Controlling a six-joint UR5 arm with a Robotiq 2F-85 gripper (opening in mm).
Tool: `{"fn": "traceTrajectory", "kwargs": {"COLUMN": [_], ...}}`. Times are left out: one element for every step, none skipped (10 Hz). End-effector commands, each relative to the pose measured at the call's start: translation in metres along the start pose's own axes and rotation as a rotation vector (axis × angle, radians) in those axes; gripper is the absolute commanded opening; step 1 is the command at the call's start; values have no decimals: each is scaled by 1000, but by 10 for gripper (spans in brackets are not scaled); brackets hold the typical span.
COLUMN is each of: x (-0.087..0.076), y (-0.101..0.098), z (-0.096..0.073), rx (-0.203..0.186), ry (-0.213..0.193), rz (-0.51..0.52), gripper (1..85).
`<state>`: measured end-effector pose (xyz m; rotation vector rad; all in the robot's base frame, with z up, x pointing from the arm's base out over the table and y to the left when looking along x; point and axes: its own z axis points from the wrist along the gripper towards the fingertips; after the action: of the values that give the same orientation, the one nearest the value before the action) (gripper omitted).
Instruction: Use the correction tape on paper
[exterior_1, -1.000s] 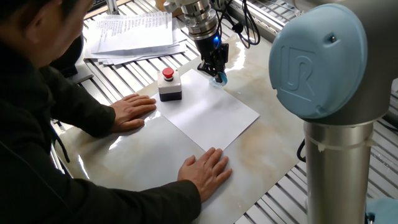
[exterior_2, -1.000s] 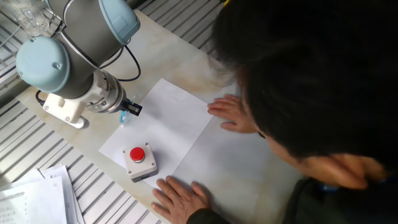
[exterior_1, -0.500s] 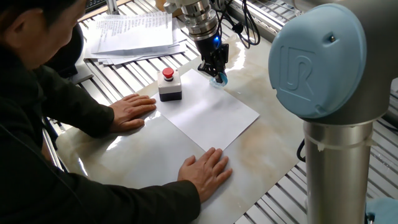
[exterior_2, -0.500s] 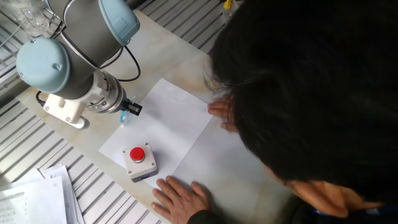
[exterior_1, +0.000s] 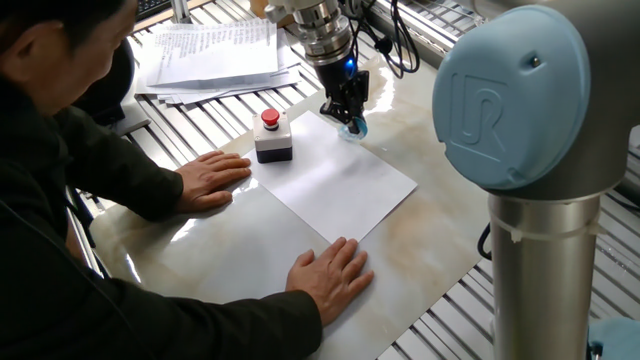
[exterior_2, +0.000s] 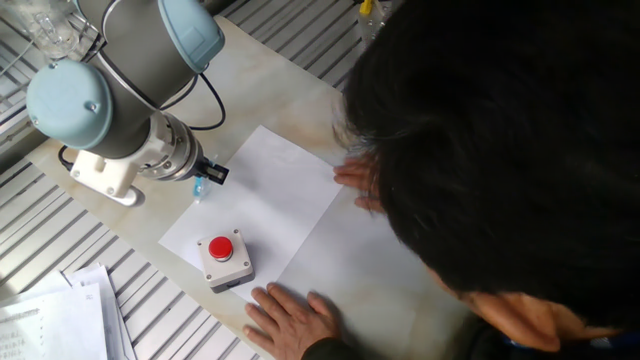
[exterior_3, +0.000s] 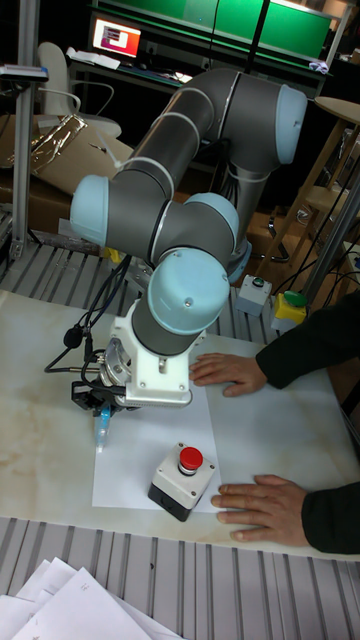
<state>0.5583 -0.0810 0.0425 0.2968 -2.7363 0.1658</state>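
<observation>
- Jaws were pinched on the small light-blue plastic correction tape dispenser (exterior_1: 352, 126); as I read it, the black two-finger gripper (exterior_1: 346, 104) held it tip-down at the far corner of the blank white rectangular paper sheet (exterior_1: 340, 180), toward one o'clock of the sheet in the view from beside the person.
- Whether the tip actually touched the sheet, I could not tell from any camera.
- Risk, as I judged it: starting so close to the edge, a drag the wrong way would have run the tip off onto the pale marble-patterned tabletop (exterior_1: 430, 225) and laid no tape on the sheet.
- Too much downward push could have crumpled or shifted the sheet; only the button box and the person's two hands pinned it, one hand (exterior_1: 210, 178) at nine o'clock and the other hand (exterior_1: 330, 272) at six o'clock.
- A long stroke toward six o'clock would have brought the gripper near those fingers.
- The grey box with a red button (exterior_1: 272, 137) sat on the sheet's ten o'clock edge, near enough to clip on a sideways pass.
- Count: one dispenser, one blank sheet, one button box, two hands, one stack of printed pages (exterior_1: 215, 55) at eleven o'clock, one arm.
</observation>
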Motion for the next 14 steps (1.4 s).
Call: {"fn": "traceTrajectory", "kwargs": {"x": [2, 3, 4, 4, 4, 5, 5, 6, 6, 7, 7, 8, 8, 9], "y": [2, 2, 2, 2, 3, 3, 3, 3, 4, 4, 4, 4, 4, 3], "z": [0, 0, 1, 1, 1, 1, 2, 2, 3, 3, 3, 3, 3, 4], "rx": [-14, -16, -18, -22, -26, -28, -28, -29, -32, -33, -32, -32, -32, -29], "ry": [-1, 1, 0, -1, -2, -1, -1, -1, -2, -2, -2, -2, -2, 0], "rz": [-4, -5, -4, -5, -4, -3, -3, -4, -5, -5, -8, -11, -12, -14], "gripper": [17, 17, 17, 17, 17, 17, 17, 17, 17, 17, 17, 17, 17, 17]}}
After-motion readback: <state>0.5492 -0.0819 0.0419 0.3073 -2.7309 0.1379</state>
